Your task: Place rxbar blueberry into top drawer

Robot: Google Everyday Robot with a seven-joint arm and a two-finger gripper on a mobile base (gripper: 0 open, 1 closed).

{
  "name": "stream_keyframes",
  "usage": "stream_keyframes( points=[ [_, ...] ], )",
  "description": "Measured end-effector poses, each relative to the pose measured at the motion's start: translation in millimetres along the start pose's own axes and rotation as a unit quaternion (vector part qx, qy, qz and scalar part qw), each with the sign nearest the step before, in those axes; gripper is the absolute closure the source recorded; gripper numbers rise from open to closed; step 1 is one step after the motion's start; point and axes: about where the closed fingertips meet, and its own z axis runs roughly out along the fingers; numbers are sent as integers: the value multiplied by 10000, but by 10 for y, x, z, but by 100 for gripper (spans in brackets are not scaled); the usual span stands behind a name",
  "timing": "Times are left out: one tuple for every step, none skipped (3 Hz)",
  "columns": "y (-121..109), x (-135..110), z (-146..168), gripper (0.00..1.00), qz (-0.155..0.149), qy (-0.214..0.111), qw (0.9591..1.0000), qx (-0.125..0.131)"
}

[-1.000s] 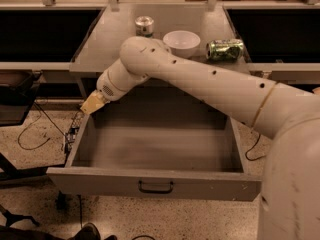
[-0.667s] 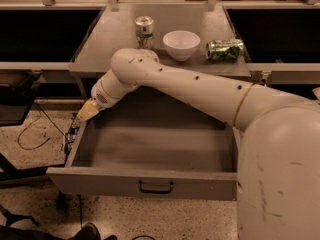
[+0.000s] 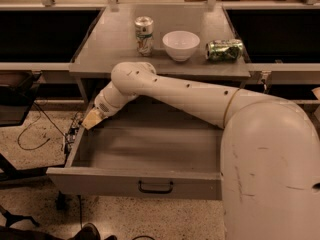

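Grey box drawer (image 3: 100, 182) open; tan-tipped gripper (image 3: 92, 119) over its left side, closure we cannot tell; wrapped bar unseen, judged light, slick.

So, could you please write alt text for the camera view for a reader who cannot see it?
A white robot arm reaches across an open grey drawer, its gripper at the drawer's left side. On the table behind stand an upright can and a white bowl, with a second can lying on its side.
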Motion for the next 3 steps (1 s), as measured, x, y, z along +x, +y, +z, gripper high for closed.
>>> stream_keyframes(
  points=[
    [-105,205,44,100,181,58,9997,135],
    [-203,412,72,100,368,148,9989,259],
    [-262,598,123,100,527,260,9978,317]
  ],
)
